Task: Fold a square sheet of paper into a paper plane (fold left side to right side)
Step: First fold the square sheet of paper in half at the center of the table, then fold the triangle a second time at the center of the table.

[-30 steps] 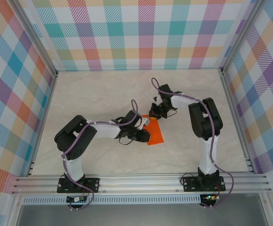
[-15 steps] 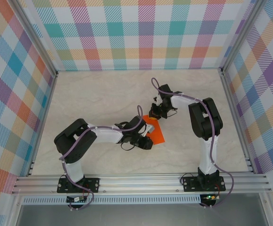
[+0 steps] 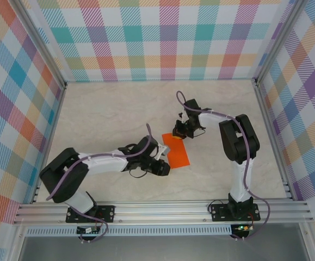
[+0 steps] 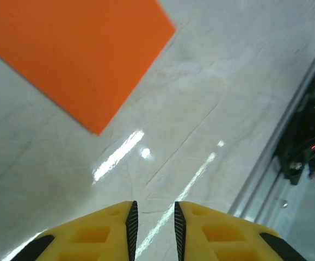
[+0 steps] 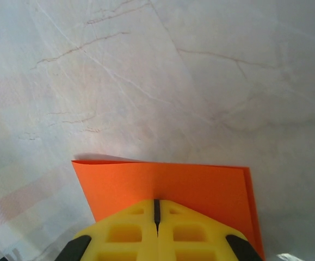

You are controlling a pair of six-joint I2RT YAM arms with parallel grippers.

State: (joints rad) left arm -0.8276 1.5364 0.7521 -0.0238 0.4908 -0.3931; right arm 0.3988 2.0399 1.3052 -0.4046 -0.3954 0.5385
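Observation:
The square sheet of paper is bright orange and lies flat on the marble table as a folded rectangle with two layers; no pointed paper plane shape is in view. My right gripper is shut, and its closed yellow fingertips rest on top of the sheet near its far end. My left gripper sits low over bare table just left of the sheet's near corner. It stands a little open with nothing between its fingers.
The pale marble tabletop is bounded by plaid walls and an aluminium frame. The front rail carries both arm bases. In the left wrist view the rail and a dark mount lie to the right.
My left gripper has come off the sheet, slid toward the near left and parted its jaws. More of the sheet now shows, lying flat. The right gripper has stayed put.

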